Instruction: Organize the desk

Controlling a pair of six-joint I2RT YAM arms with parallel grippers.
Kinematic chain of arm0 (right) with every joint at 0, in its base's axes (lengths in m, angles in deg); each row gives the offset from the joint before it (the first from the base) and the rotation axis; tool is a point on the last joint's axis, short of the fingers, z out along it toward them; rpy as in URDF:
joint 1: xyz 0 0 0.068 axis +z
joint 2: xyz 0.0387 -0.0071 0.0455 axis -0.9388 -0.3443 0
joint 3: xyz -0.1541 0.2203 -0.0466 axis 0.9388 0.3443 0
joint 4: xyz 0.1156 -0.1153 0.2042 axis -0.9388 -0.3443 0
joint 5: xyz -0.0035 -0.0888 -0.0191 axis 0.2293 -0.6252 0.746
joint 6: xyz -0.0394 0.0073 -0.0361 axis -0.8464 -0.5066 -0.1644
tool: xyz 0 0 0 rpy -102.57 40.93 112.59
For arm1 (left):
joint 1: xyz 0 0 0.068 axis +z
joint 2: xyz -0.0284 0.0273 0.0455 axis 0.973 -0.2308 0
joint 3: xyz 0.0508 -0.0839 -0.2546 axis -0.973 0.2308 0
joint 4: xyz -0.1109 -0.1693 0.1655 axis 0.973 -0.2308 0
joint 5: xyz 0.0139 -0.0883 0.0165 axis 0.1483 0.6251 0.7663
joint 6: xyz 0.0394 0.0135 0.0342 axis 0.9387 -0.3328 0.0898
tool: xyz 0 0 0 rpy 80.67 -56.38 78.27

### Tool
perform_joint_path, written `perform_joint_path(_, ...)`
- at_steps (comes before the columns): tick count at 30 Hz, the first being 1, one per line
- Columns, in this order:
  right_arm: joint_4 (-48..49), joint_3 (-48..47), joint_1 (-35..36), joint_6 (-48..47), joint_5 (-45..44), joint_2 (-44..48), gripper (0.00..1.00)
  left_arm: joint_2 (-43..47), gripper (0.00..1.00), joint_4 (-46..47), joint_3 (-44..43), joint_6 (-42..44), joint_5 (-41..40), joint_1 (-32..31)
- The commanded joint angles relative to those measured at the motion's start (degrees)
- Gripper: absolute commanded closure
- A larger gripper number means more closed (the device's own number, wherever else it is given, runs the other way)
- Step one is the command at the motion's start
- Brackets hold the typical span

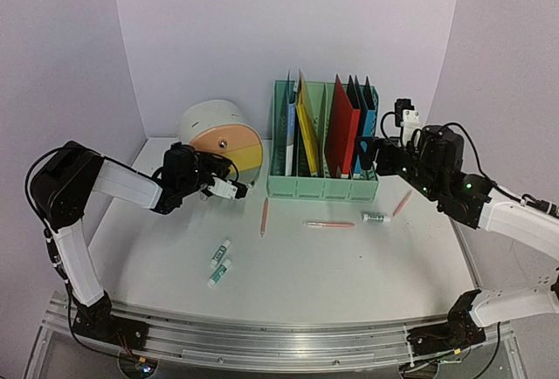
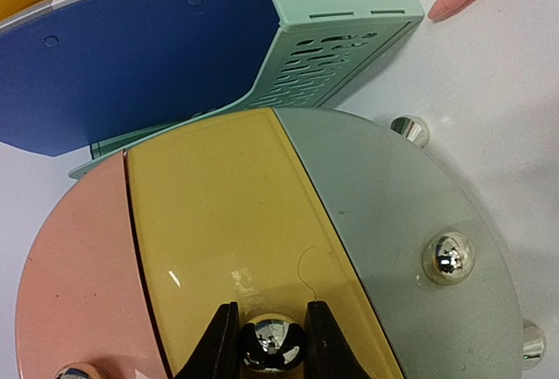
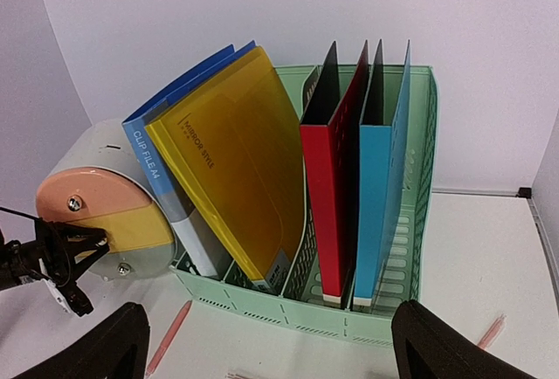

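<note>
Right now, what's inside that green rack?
The green rack holds a blue clip file and a yellow folder, both leaning, plus a red folder and a light blue folder standing upright. The folders' contents and slot floors are hidden.

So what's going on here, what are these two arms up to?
They are tidying a desk. The left gripper is pinched on the shiny knob of the yellow drawer in the round drawer unit. The right gripper hangs open in front of the green file rack, holding nothing. Pens and small tubes lie loose on the desk.
</note>
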Motion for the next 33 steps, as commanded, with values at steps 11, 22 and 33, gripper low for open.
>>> perform_joint_path(11,1.1,-1.1,-0.2,-0.9,-0.8,0.7,0.02,6.9,0.98,-5.8,4.8,-1.8,2.4,-2.8)
perform_joint_path(22,1.1,-0.7,-0.2,-0.5,-0.7,1.0,0.02,15.4,0.99,-15.5,9.5,-7.6,1.5,-8.0)
perform_joint_path(33,1.0,-0.7,-0.1,-0.3,-0.6,1.6,0.02,18.2,0.99,-18.2,12.2,-10.2,0.1,-11.6)
